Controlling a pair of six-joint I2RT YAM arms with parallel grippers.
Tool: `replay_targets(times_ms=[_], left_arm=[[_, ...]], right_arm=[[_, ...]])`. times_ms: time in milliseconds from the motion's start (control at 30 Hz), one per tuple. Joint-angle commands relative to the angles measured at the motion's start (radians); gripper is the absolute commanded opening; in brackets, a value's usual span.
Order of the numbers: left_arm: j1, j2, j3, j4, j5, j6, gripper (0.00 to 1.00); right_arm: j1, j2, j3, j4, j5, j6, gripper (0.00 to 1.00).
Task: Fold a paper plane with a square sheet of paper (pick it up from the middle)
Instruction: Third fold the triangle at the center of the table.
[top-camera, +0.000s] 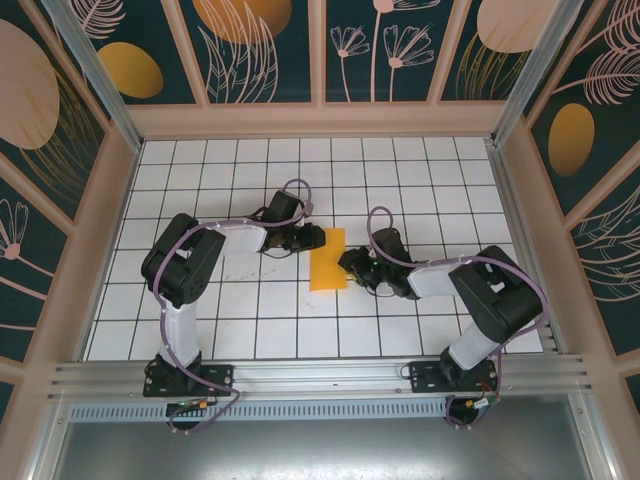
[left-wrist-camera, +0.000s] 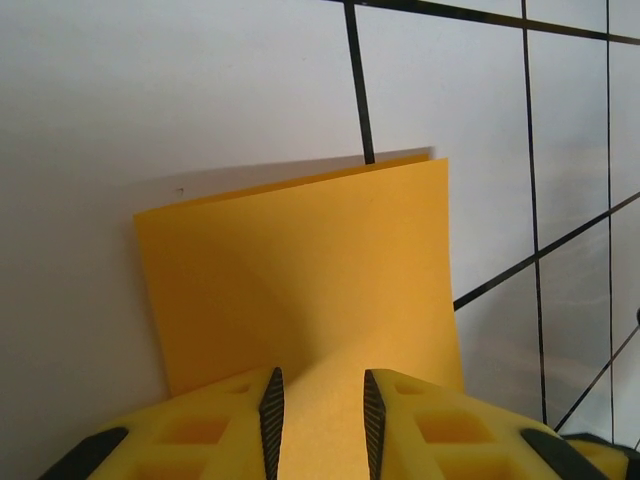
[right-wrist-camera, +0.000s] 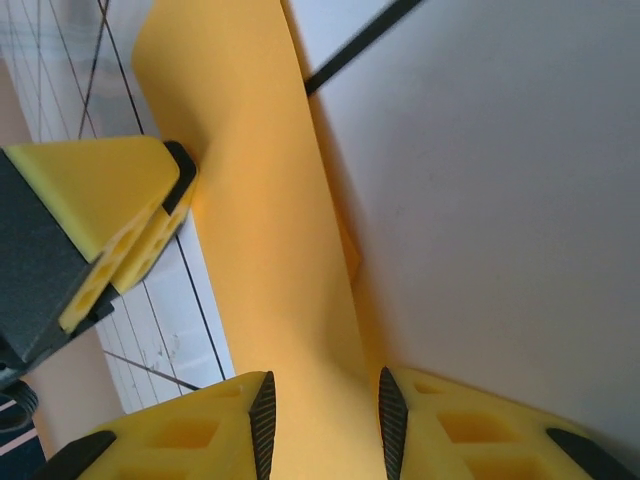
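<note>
The square sheet of paper (top-camera: 328, 259) lay mid-worktop (top-camera: 250, 320), running between the part-closed jaws of my left claw (left-wrist-camera: 318, 400) and right claw (right-wrist-camera: 322, 410); I couldn't tell whether either gripped. Light, limp, easily creased, I judged: pinch edges gently.

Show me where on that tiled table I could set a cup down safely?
Bare tiles run along the back wall and lie by the front rail between left arm and right arm. The centre is crowded: left gripper and right gripper meet at the orange paper.
</note>
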Motion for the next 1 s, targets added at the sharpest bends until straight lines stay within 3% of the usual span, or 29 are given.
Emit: replay_targets(times_ms=[0,167,367,733,967], left_arm=[[0.005,-0.032,-0.003,0.02,0.029,0.031,0.32],[0.004,-0.088,-0.007,0.031,0.034,0.03,0.34],[0.004,-0.222,-0.078,0.058,-0.035,0.028,0.38],[-0.019,-0.46,-0.333,0.196,-0.004,0.065,0.41],[-0.173,-0.609,-0.453,0.178,-0.217,0.18,0.47]], right_arm=[[-0.022,0.034,0.022,0.049,-0.037,-0.031,0.34],[-0.035,0.068,0.037,0.084,-0.083,-0.061,0.28],[-0.038,0.088,0.026,0.112,-0.085,-0.052,0.21],[-0.035,0.065,0.029,0.102,-0.086,-0.032,0.12],[-0.036,0.066,0.052,0.071,-0.107,-0.016,0.09]])
